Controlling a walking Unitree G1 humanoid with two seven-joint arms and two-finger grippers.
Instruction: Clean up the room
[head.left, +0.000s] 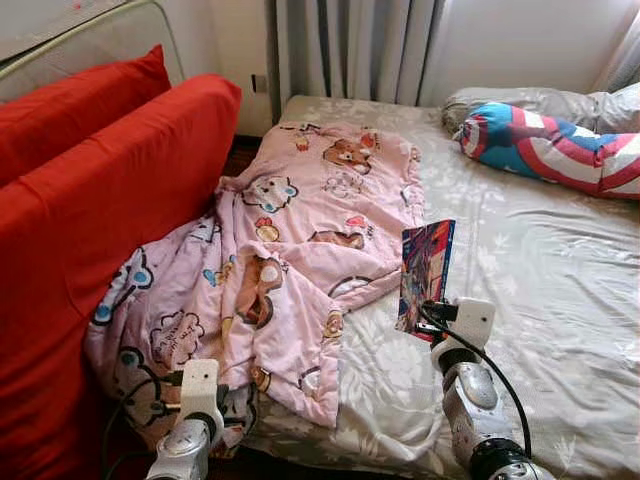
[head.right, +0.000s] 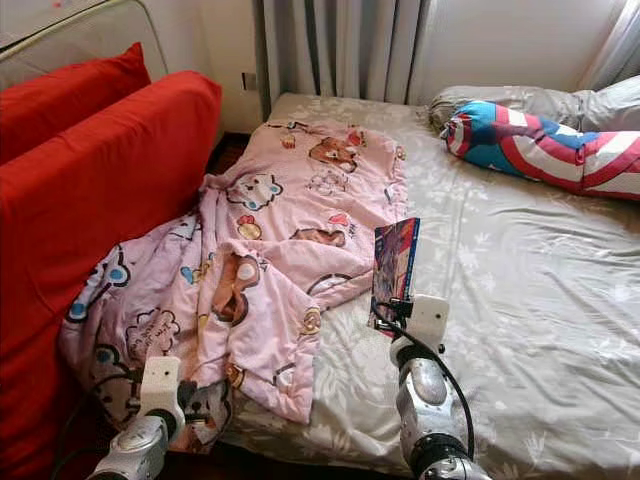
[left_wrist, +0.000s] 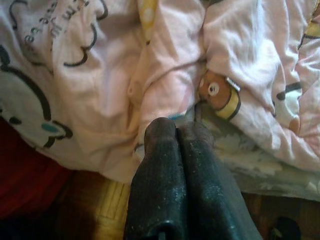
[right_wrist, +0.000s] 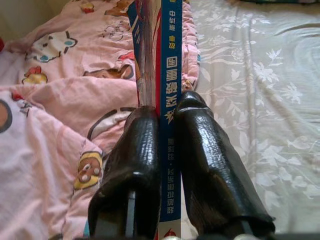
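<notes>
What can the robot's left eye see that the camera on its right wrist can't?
Left eye view alone: the red cushions, the curtains, the striped pillow and the left tool at the blanket's hanging edge.

Right wrist view alone: a close look at the right tool, its fingers clamped on the book's blue spine with printed characters.

Both: the book, the pink cartoon blanket and the grey flowered bedsheet.

Grey curtains (head.left: 350, 45) are hanging behind the bed's far end, a wall outlet (head.left: 259, 83) sitting just beside them. Two red cushions (head.left: 100, 200) are leaning along the bed's left side. A metal rail (head.left: 90, 30) is curving above them.
</notes>
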